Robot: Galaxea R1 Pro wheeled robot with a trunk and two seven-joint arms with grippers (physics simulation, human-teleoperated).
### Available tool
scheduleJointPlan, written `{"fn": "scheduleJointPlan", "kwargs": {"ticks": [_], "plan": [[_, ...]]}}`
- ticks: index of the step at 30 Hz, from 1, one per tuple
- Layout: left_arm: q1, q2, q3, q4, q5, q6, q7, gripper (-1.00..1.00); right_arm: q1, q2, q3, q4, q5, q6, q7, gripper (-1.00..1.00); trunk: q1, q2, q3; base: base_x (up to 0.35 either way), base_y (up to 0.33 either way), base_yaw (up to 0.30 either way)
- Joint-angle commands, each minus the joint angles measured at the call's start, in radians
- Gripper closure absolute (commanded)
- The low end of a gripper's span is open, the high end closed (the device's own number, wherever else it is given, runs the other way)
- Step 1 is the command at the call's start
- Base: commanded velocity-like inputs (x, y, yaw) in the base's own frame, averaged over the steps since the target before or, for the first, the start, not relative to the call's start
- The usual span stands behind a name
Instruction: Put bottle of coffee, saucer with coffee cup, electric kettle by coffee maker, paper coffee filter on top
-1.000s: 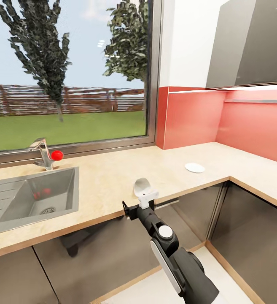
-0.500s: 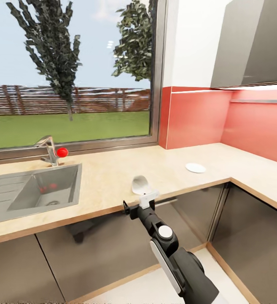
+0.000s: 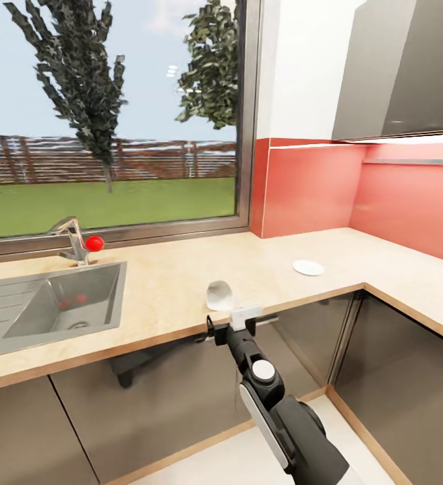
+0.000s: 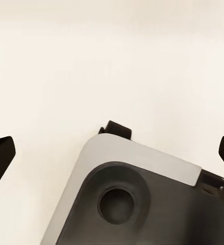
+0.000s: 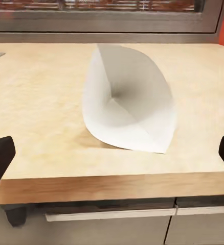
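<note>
Head view: white folded paper coffee filter (image 3: pixel 219 295) lying on the pale beige countertop (image 3: pixel 174 283) near its front edge, well apart from the small white round saucer (image 3: pixel 309 267) by the red corner, with the right gripper (image 3: pixel 238 322) just short of it at the counter edge on a dark forearm stretched forward and level; filter step in hand, coffee maker nowhere visible.

Left wrist view: left gripper (image 4: pixel 112 153) with fingertips spread wide at both frame edges, empty, above a grey-and-dark machine part.

Right wrist view: jaws wide apart and empty, filter (image 5: pixel 127 104) centred ahead between them, gaping cone lying on its side; next, probably a short advance and a pinch on one thin wall.
</note>
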Motion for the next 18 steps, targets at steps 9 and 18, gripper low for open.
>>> {"fn": "scheduleJointPlan", "kwargs": {"ticks": [9,18], "plan": [[0.001,0.0,-0.001,-0.002,0.009,-0.001,0.0,-1.0,-0.001,0.011,0.004,0.005,-0.013,0.004,-0.023,-1.0,0.0,-0.001,-0.001,0.101,0.076,0.0],[0.001,0.0,-0.001,-0.002,0.009,-0.001,0.0,-1.0,-0.001,0.013,0.004,0.006,-0.013,0.003,-0.024,-1.0,0.0,-0.001,-0.001,0.075,0.059,0.0]]}}
